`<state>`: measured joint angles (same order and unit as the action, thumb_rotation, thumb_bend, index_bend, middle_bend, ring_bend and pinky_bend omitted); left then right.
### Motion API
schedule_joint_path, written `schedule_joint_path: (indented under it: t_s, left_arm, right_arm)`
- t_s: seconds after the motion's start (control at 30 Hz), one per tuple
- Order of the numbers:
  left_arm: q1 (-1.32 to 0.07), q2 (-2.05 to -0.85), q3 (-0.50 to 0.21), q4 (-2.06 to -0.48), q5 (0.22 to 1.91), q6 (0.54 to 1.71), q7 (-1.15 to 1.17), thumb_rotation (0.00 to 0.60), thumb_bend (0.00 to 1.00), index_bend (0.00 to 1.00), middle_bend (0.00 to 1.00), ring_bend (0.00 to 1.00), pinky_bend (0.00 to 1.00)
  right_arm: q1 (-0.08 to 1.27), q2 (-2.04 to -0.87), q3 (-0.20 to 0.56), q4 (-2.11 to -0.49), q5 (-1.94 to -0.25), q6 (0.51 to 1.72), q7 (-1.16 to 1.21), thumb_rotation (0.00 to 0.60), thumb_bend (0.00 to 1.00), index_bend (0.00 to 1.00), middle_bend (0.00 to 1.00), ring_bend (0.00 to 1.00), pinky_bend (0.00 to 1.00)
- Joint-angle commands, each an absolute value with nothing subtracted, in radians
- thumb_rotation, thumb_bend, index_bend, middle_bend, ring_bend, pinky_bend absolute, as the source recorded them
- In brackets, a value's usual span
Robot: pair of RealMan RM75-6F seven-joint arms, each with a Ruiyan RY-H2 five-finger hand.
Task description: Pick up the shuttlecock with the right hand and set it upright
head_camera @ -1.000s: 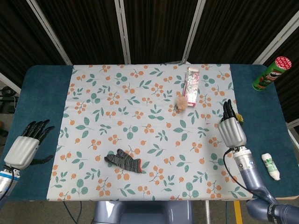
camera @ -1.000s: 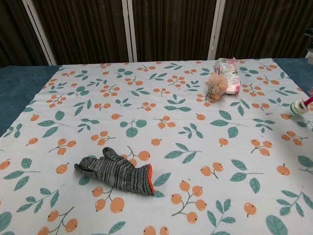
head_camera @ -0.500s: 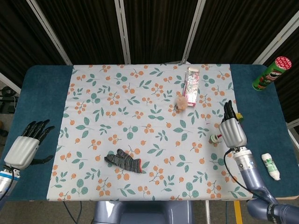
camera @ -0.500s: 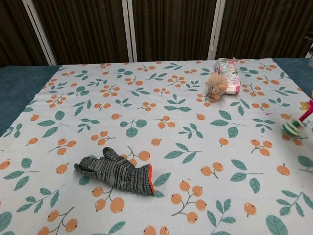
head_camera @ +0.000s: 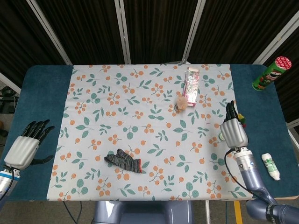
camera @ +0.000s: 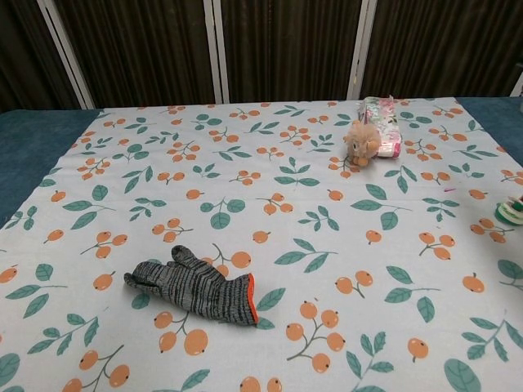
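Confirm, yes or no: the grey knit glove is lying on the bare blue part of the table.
No, the grey knit glove lies on the floral cloth, well inside its edges, in the head view.

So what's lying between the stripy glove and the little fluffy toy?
Nothing: in the head view, only bare patterned cloth lies between the glove and the fluffy toy.

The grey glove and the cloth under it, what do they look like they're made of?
The glove looks like knitted yarn, matte: grey and black ribbed stripes, limp shape, with an orange-edged cuff. The tablecloth seems a thin printed fabric or coated sheet, smooth and mostly flat, patterned with orange berries and green leaves; the pictures don't settle which.
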<state>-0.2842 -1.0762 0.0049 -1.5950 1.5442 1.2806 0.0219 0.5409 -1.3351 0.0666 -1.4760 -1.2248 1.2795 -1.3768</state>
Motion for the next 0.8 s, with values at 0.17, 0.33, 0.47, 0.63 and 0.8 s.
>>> schedule_joint_path:
  t_s: [0.17,0.33,0.47,0.63,0.8]
  left_arm:
    - [-0.284,-1.076,0.005,-1.595,1.544,1.280,0.023,0.528,0.21,0.12,0.00,0.00,0.00]
    - [-0.284,-1.077,0.005,-1.595,1.544,1.280,0.023,0.528,0.21,0.12,0.00,0.00,0.00]
    - [-0.284,-1.076,0.005,-1.595,1.544,1.281,0.022,0.533,0.21,0.12,0.00,0.00,0.00]
    - [-0.284,-1.076,0.005,-1.596,1.543,1.280,0.023,0.533,0.21,0.12,0.00,0.00,0.00]
    - [-0.284,-1.076,0.005,-1.596,1.543,1.280,0.023,0.528,0.21,0.12,0.00,0.00,0.00]
  right_arm:
    - [0.543,-1.340,0.064,-1.470,-1.235,1.281,-1.366,0.600,0.42,0.62,0.33,0.07,0.00]
    - [0.543,-1.338,0.060,-1.479,-1.237,1.280,-1.368,0.600,0.40,0.58,0.32,0.06,0.00]
    - [0.541,-1.332,0.057,-1.493,-1.238,1.285,-1.377,0.600,0.32,0.43,0.26,0.02,0.00]
    - [0.539,-1.322,0.057,-1.521,-1.242,1.301,-1.398,0.600,0.24,0.24,0.15,0.00,0.00]
    - [0.535,-1.320,0.051,-1.538,-1.265,1.319,-1.402,0.600,0.23,0.17,0.11,0.00,0.00]
